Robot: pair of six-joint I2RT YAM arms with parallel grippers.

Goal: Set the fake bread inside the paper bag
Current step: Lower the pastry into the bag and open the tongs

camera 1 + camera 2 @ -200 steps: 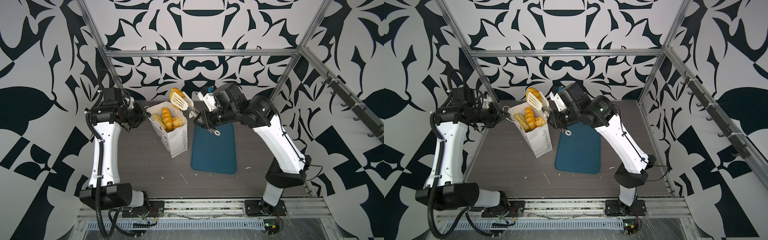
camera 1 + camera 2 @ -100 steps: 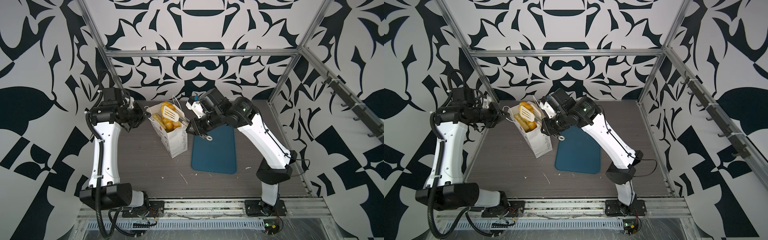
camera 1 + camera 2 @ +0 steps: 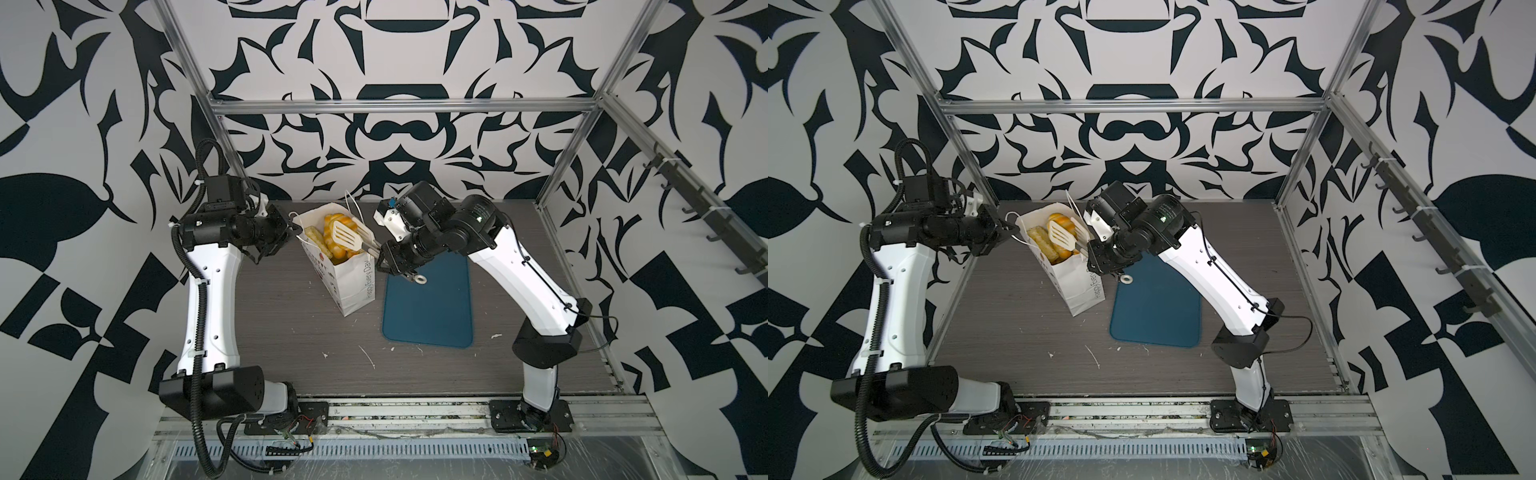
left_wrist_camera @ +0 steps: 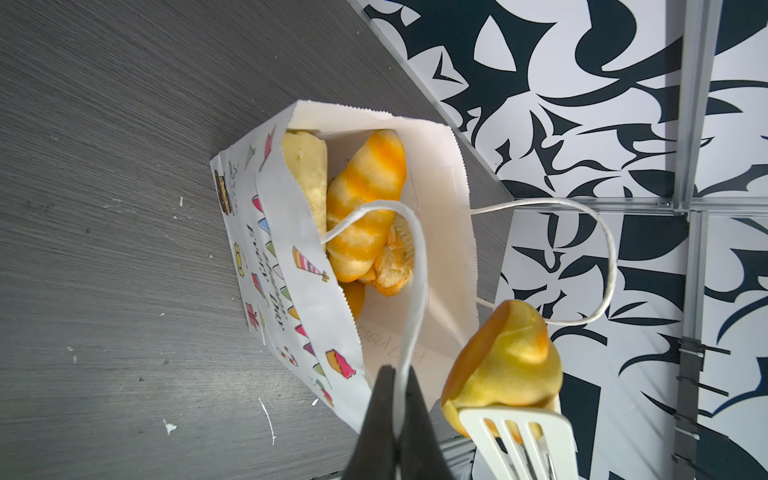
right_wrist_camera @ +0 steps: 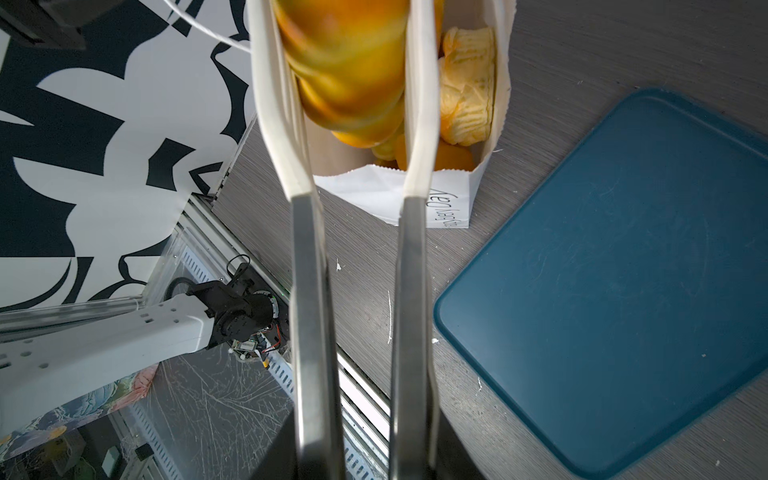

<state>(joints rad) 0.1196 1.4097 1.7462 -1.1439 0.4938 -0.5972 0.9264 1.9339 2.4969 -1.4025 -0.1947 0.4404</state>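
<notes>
Left arm stands upright from its base, forearm bent level toward the paper bag [image 3: 353, 286]. The left end effector [image 4: 395, 374] is pinched tight on one cord handle [image 4: 417, 270].

Right arm leans in over the teal tray [image 3: 428, 307], wrist angled toward the bag. The right end effector [image 3: 388, 259] is clamped on the tongs [image 5: 309, 291]. The tongs' white heads grip one bread piece [image 4: 505, 361] above the bag mouth.

Other fake bread [image 4: 361, 199] lies inside the bag. The bag stands open on the tabletop [image 3: 291, 332], just beside the tray.
</notes>
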